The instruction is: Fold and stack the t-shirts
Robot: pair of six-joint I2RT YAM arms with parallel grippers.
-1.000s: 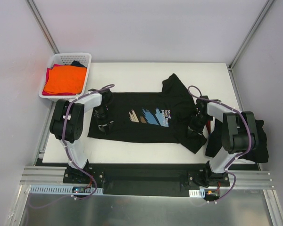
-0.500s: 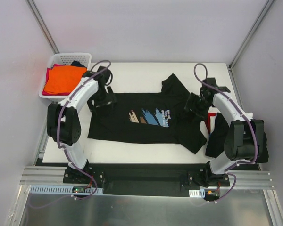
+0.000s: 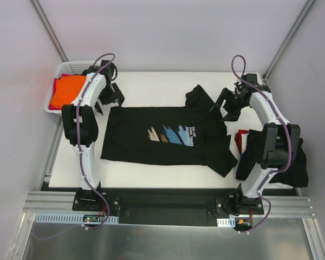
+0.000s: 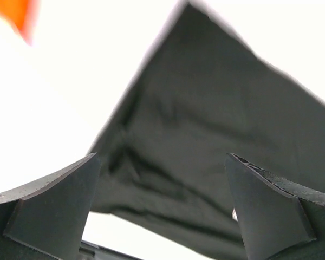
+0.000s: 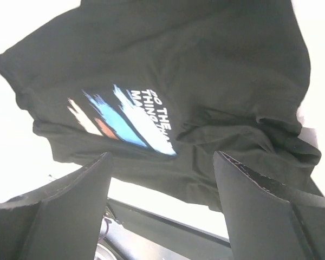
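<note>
1. Right, nearest the arm bases, only a thin strip of bare table [image 3: 151, 172] showed between the near edge and the near side of the black printed t-shirt [image 3: 162, 138].
2. Over at the near right, a pile of dark t-shirts [image 3: 298, 162] hung past the table's right edge. A red piece [image 3: 239, 138] peeked out of it, just beside the printed shirt's near sleeve.
3. The black printed t-shirt lay spread across the middle, print up, hem towards the left and both sleeves towards the right. The near sleeve angled towards the table's front edge and the far sleeve was rumpled.
4. The left gripper [image 3: 109, 102] hovered at the shirt's far-left corner with its jaws spread wide and nothing between them. Its wrist camera showed that corner [image 4: 206, 135] lying below, with white table on either side.
5. The right gripper [image 3: 223, 107] hung beside the far sleeve, jaws well apart and empty. Its wrist view looked down on the print [image 5: 124, 119].
6. Behind the shirt ran a broad band of bare tabletop up to the back edge.
7. Farthest left, the white basket [image 3: 70, 66] sat at the table's far-left corner, near the left arm, with an orange t-shirt [image 3: 65, 93] on top inside.
</note>
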